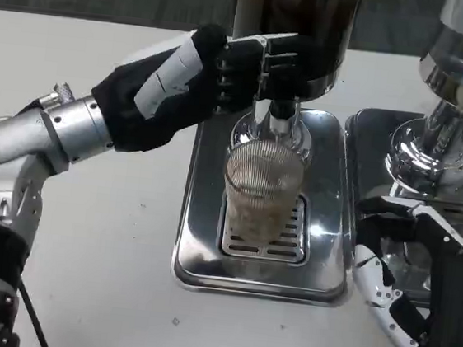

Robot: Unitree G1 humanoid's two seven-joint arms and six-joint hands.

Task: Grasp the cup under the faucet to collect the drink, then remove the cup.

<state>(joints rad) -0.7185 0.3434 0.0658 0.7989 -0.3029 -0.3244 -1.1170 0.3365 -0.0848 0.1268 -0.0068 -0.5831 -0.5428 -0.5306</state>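
At the far left we see the left silver forearm (46, 129) reaching up and to the right across the white table (107, 252). Its left hand (217, 77) is raised at the front of the dark dispenser (297, 23), fingers (263, 69) nearly straight against the tap area just above the faucet (280, 116); we cannot tell whether they grip a lever there or only press on it.

Below the faucet stands the cup (261, 189), a clear ribbed glass, upright on the slotted grate (262, 239) of the steel drip tray (202, 220). Pale liquid shows in its lower part. Neither hand touches the cup; the left hand is above it, the right well to its side.

To the right a second steel tray (366, 154) carries a chrome dispenser base (428, 153), just beside the first tray. In front of it, at the lower right, the right hand (407, 275) rests low, its fingers loosely apart and holding nothing.
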